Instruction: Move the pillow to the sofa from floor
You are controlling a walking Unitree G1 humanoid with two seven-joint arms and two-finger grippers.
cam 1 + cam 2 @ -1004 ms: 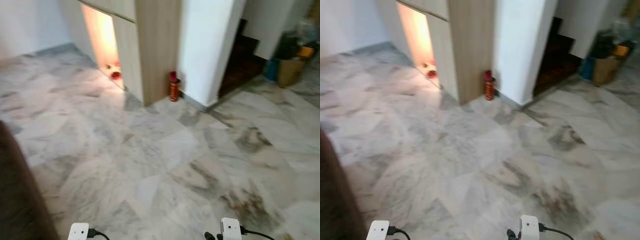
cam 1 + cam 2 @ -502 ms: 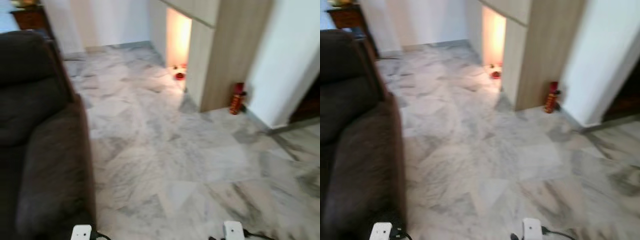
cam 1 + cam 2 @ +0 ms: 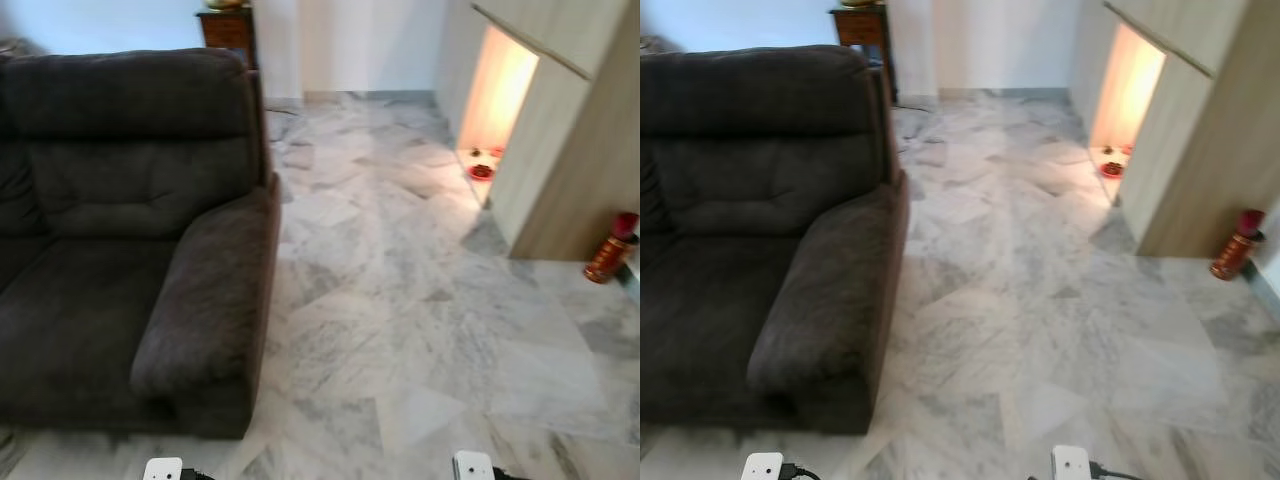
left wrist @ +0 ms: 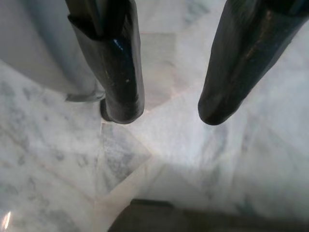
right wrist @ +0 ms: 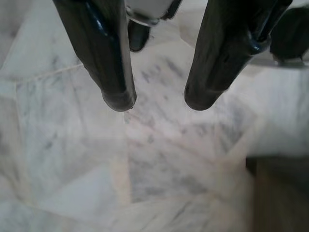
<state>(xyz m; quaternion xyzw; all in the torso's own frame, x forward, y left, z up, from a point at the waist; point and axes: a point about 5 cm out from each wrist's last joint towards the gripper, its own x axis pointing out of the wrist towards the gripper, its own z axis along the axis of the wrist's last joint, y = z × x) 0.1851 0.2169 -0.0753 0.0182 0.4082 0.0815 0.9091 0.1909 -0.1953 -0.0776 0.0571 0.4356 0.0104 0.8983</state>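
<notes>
- Grey-veined white marble tile floor (image 3: 400,300), glossy, spreading wide toward the far white wall (image 3: 350,40).
- Dark brown plush fabric sofa (image 3: 120,250) on the robot's left, padded armrest nearest the open floor.
- Dark wooden side table (image 3: 225,25) behind the sofa's back.
- Light wood cabinet (image 3: 570,150) on the right with a warmly lit niche; red-and-gold cylindrical bottle (image 3: 610,248) at its base.
- Left gripper (image 4: 169,113) spread apart over tile, grasping nothing.
- Right gripper (image 5: 159,104) likewise parted and empty.
- Pillow's whereabouts: cannot tell.
</notes>
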